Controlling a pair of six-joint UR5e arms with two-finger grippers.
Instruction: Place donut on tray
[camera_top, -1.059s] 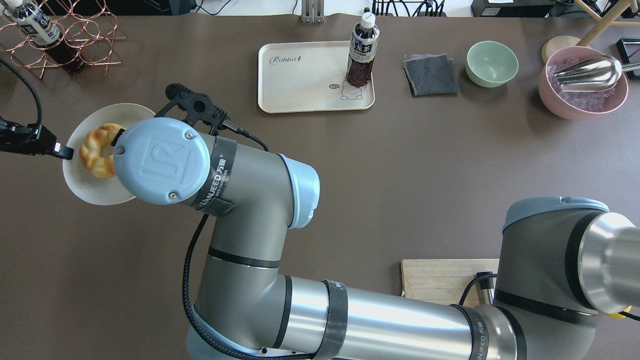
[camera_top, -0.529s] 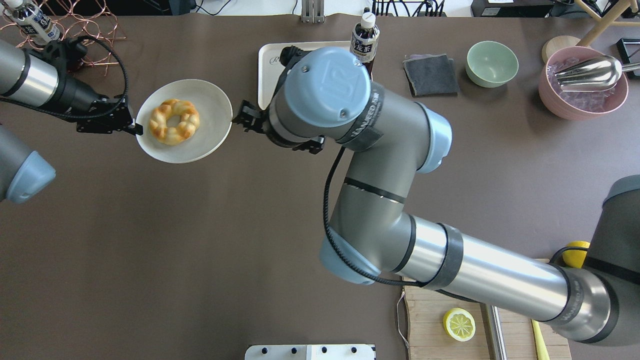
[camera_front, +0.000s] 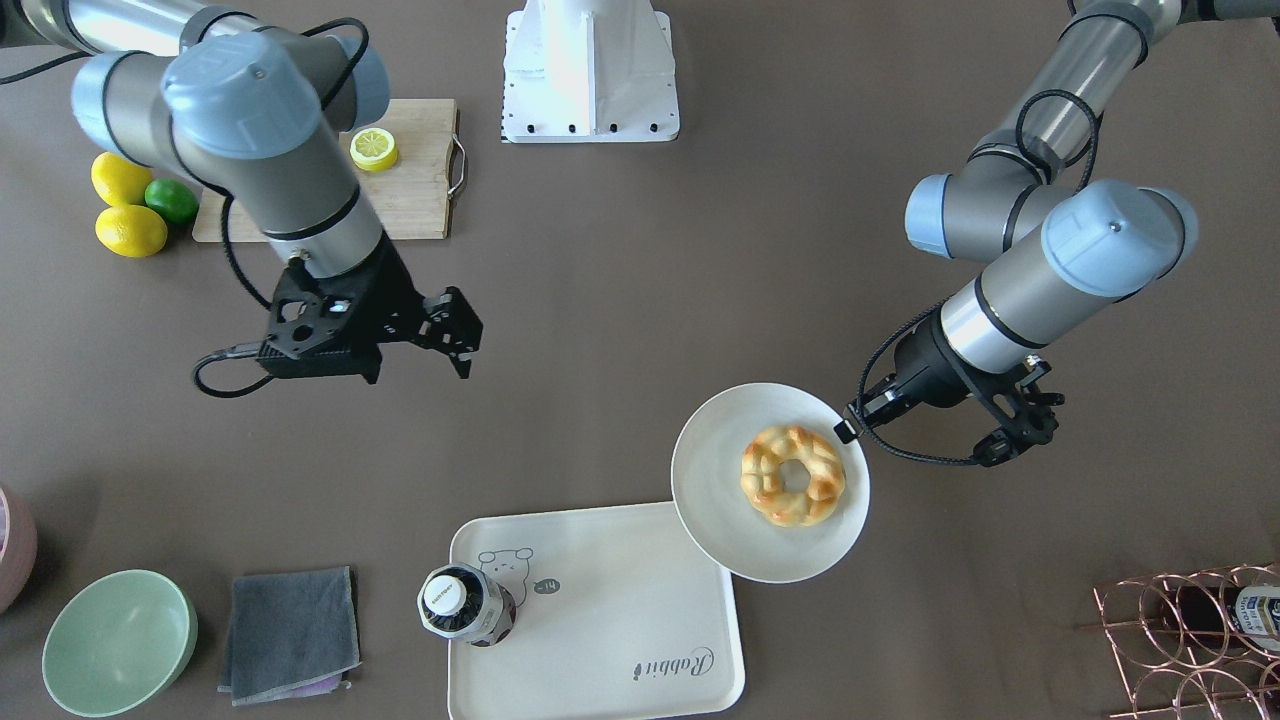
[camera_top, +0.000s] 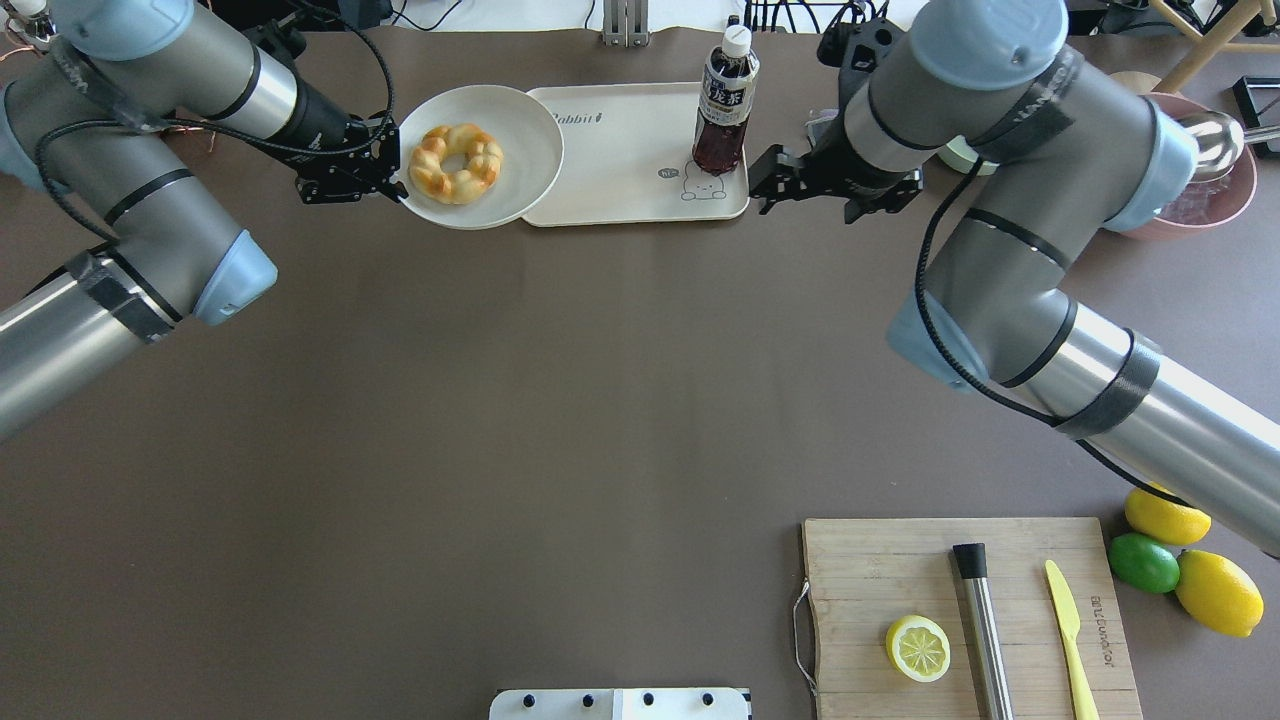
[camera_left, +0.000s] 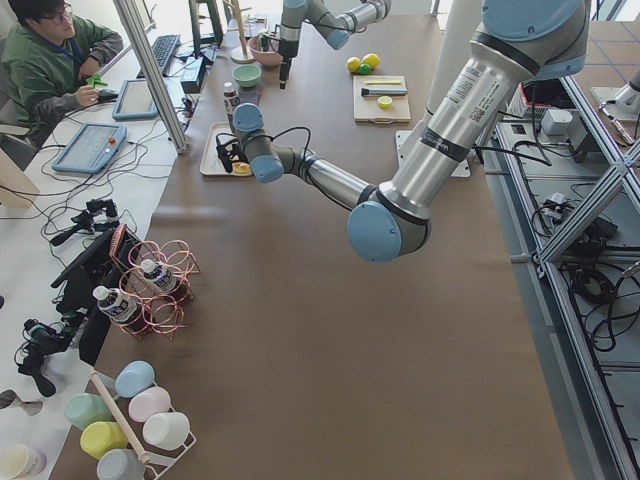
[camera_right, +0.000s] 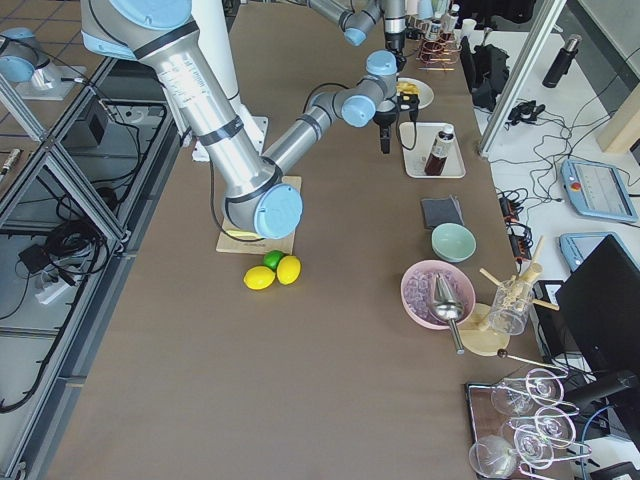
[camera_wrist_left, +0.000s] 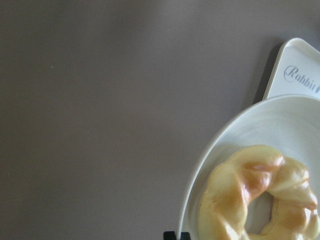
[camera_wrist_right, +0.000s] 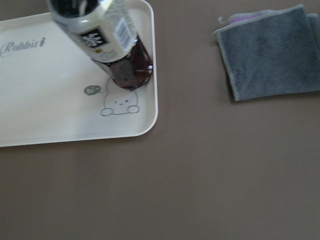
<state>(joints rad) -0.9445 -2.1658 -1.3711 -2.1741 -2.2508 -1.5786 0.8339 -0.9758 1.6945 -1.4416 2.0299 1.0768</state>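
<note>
The donut (camera_top: 457, 163), a golden braided ring, lies on a round off-white plate (camera_top: 520, 130). My left gripper (camera_top: 395, 182) is shut on the plate's left rim and holds it so that its right side overlaps the left edge of the cream tray (camera_top: 630, 150). From the front, the donut (camera_front: 793, 475), plate (camera_front: 720, 500), tray (camera_front: 620, 600) and left gripper (camera_front: 848, 430) show the same overlap. The left wrist view shows the donut (camera_wrist_left: 255, 195) and the tray corner (camera_wrist_left: 300, 70). My right gripper (camera_top: 768, 185) is open and empty just off the tray's right edge.
A dark tea bottle (camera_top: 722, 110) stands on the tray's right part by the bear drawing. A grey cloth (camera_wrist_right: 275, 50) and a green bowl (camera_front: 118, 640) lie beyond the tray's right side. A cutting board (camera_top: 960, 610) with a lemon half is near the base. A copper rack (camera_front: 1190, 620) stands at the left.
My left gripper has carried the plate with the donut to the right and farther back, above the tray's left edge. My right arm has swung from the plate's right side to the tray's right side.
</note>
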